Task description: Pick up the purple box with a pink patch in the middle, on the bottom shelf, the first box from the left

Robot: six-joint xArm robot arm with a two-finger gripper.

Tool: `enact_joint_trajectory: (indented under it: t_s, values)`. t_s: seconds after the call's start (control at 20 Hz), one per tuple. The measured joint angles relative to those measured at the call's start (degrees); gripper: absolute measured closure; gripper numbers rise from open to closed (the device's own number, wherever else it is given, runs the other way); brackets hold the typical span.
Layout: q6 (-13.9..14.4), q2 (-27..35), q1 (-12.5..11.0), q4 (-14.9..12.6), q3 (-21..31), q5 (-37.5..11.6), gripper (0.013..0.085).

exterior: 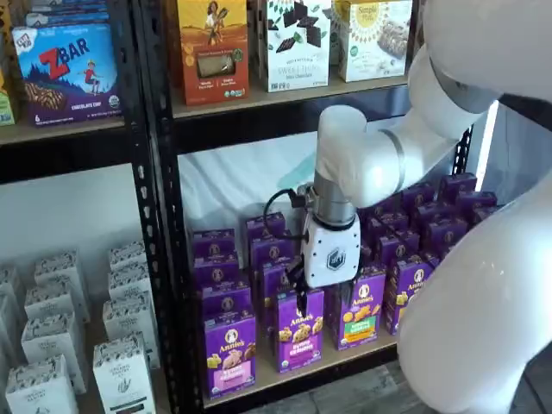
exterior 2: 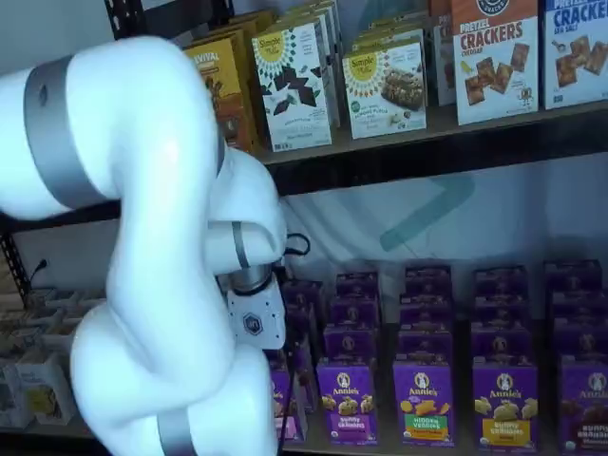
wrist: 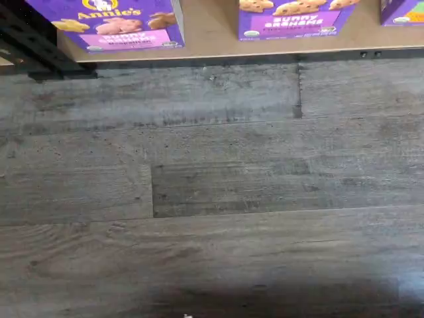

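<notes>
The purple box (exterior: 229,352), a small upright cardboard carton with a pink patch, stood untouched at the front of the tan wood-look bottom shelf (exterior: 297,377), leftmost in its row. Its long axis ran vertical, printed face outward. The white gripper (exterior: 303,304) hovered just beside it; jaws spread, nothing held. Grasp and lift remained.

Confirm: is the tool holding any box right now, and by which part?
Nothing is held. The tool hangs in front of the boxes, above the bottom shelf; the purple box stands untouched on it.

Wrist view downward, shelf views frontal
</notes>
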Motion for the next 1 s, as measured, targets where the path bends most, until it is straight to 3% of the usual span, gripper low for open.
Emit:
enact_joint_trajectory:
  t_s: [0.15, 0.25, 1.0]
  values:
    - [1.11, 2.7, 0.76, -0.46, -0.39, -1.66, 0.013]
    - [3.16, 4.89, 1.21, -2.4, -0.93, -2.3, 0.013]
    - [2.68, 17.95, 0.89, -2.25, -1.06, -15.9, 0.013]
